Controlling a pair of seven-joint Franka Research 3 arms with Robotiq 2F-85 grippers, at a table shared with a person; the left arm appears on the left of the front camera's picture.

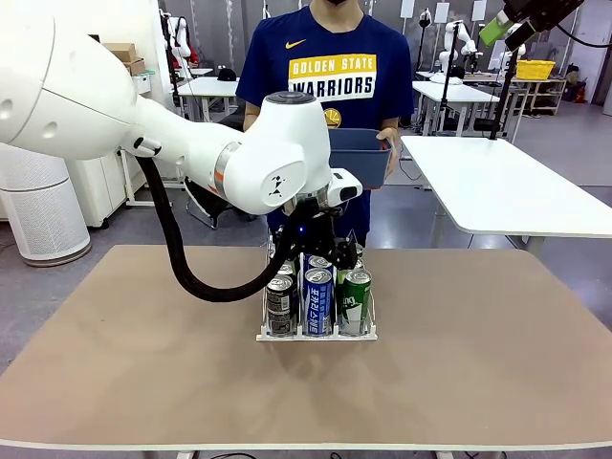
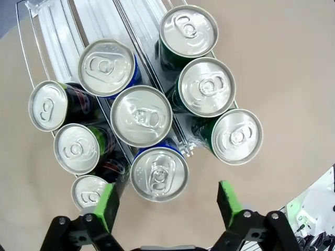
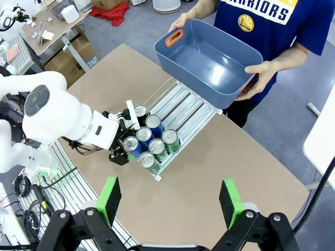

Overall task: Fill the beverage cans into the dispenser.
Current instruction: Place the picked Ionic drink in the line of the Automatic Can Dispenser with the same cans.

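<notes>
Cans (image 2: 141,115) fill dispenser (image 1: 316,333) — left pincer (image 2: 165,204) open.

Bright, even indoor light; soft shadows; sharp frames, wrist views bend at edges

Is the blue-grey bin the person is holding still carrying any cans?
No. In the right wrist view the bin, held in both of the person's hands, shows only its bare inside.
</notes>
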